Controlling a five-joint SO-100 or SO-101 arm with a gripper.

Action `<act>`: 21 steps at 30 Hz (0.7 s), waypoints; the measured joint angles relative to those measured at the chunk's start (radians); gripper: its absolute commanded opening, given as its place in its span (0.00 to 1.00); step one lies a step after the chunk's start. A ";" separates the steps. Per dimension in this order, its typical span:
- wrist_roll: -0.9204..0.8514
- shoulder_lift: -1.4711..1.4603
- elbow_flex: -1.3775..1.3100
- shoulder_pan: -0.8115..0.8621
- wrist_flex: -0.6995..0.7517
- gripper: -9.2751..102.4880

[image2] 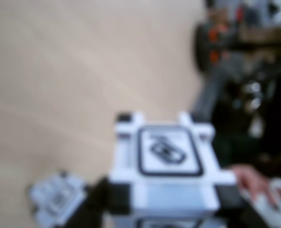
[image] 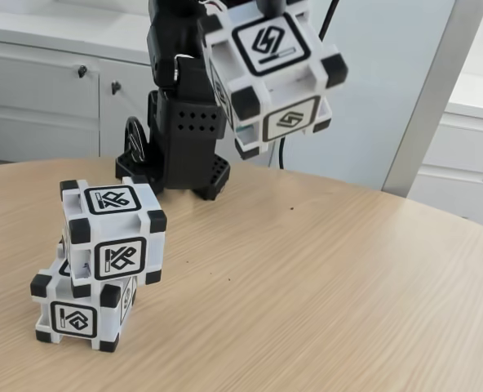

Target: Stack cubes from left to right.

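A robot arm's gripper (image: 268, 6) is carrying a white cube (image: 272, 72) high in the upper middle of the fixed view, well above the wooden table (image: 323, 302), while two more cubes are sitting stacked at the lower left of that frame: the upper cube (image: 115, 231) is resting on the bottom cube (image: 82, 304) but is twisted and shifted toward the right, overhanging it. The jaws are running off the top edge of the frame, so how wide they are standing cannot be read directly; the cube is hanging clear of every support, which suggests they are clamped on it. The risk lies in that crooked pair: a third cube coming down on the offset upper one could tip it or push it off its base, and the carried cube is itself hanging tilted, so it may land on an edge and slide rather than sit flat. In the wrist view the carried cube (image2: 165, 171) is filling the lower middle, heavily blurred, with the stack (image2: 57, 199) showing as a smear at the lower left. At the lower right of that view a person's hand (image2: 254, 183) is appearing beside a pale object too blurred to identify, and the dark clutter at the upper right is equally hard to make out. The arm's black base (image: 180, 139) is standing behind the stack.
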 measured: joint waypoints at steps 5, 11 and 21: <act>-0.034 0.000 0.000 0.000 0.000 0.23; -0.089 0.000 0.000 0.003 0.000 0.23; -0.156 -0.003 0.000 0.003 0.000 0.23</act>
